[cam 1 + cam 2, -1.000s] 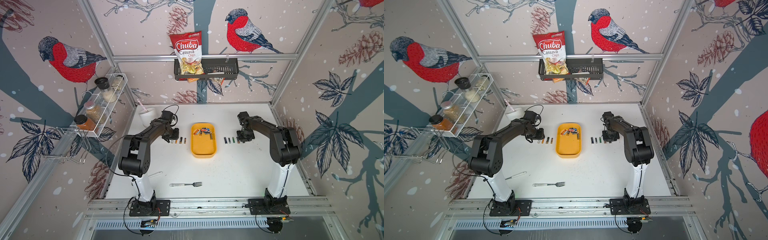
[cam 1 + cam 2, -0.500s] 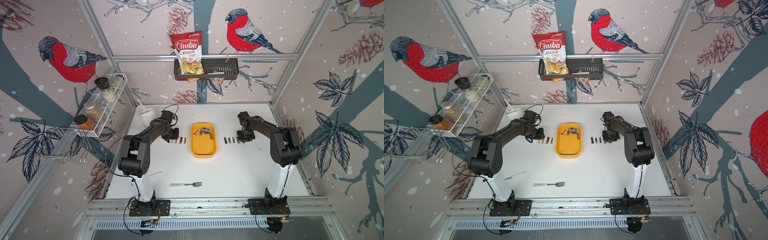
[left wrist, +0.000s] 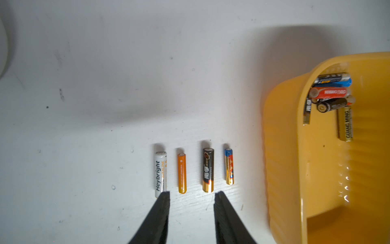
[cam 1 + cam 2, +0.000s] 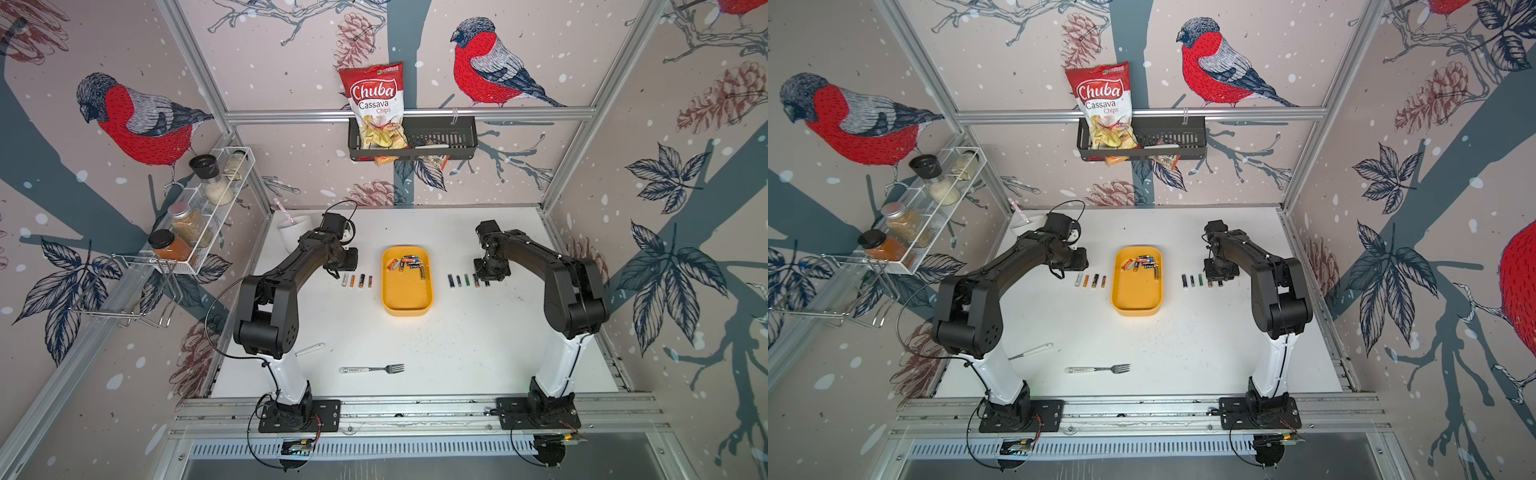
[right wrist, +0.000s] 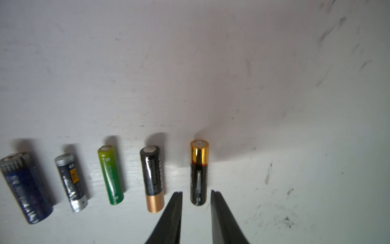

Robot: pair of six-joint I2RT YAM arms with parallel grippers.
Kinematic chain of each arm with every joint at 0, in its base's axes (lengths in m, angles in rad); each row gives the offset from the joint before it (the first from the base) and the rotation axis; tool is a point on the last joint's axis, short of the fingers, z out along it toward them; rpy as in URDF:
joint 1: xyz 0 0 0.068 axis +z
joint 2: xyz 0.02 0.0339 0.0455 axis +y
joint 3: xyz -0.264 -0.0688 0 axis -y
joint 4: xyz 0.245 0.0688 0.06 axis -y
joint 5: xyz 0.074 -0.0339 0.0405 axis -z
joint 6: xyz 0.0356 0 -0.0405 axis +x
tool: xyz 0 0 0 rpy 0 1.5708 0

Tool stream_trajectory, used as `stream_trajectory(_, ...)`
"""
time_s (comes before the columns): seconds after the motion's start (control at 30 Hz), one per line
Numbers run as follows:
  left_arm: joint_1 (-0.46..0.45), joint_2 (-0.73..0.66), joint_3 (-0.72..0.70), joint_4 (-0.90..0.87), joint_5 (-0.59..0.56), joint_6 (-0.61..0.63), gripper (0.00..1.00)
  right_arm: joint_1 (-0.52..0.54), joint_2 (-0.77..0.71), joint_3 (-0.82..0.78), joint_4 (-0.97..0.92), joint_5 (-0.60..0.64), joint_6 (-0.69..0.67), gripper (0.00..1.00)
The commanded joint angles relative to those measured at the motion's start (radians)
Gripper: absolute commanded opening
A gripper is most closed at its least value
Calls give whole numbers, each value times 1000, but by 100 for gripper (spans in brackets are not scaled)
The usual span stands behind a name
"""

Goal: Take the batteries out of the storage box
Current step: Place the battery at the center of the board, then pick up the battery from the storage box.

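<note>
Both black arms reach out from their bases on the near rail, elbows bent high and wrists turned down over the white table [image 4: 415, 353]. The left arm [image 4: 291, 274] stretches forward and inward, and the right arm [image 4: 540, 257] mirrors it on the other side.

The yellow plastic storage box [image 4: 407, 309] lies between them. A loose heap of mixed batteries [image 4: 409, 264] is piled at its far end.

In both top views the wrists cover the fingertips, so only the wrist cameras show the jaws. The left claw [image 3: 192, 195] is parted partway and holds nothing. It hovers at the near ends of a row of four batteries [image 4: 356, 281] lying just left of the box. One tip overlaps the end of the white "Heybright" battery [image 3: 160, 173].

The right claw [image 5: 196, 193] is parted narrowly. Its tips straddle the end of a black battery with a gold cap [image 5: 198, 173], with a sliver of table showing on either side. That battery lies flat as the outermost of five in a row [image 4: 463, 280] right of the box.

Only the top views take in the metal fork [image 4: 372, 369] lying near the front.
</note>
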Motion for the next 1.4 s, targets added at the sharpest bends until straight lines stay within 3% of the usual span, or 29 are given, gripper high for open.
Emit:
stream_trajectory(0.0,-28,-2,51,-58,-51,-5,40,12,-15,17,-11,0,10,30)
stream_trajectory(0.3,-134,54,215,-112,-85,-35,40,39,-26,73,-22,-24,19,30)
stream_trajectory(0.77,-303,302,453,-173,-123,-34,40,63,-34,136,-39,-50,18,30)
stream_trajectory(1.37,-354,474,565,-195,-145,-24,40,64,-34,143,-44,-60,4,30)
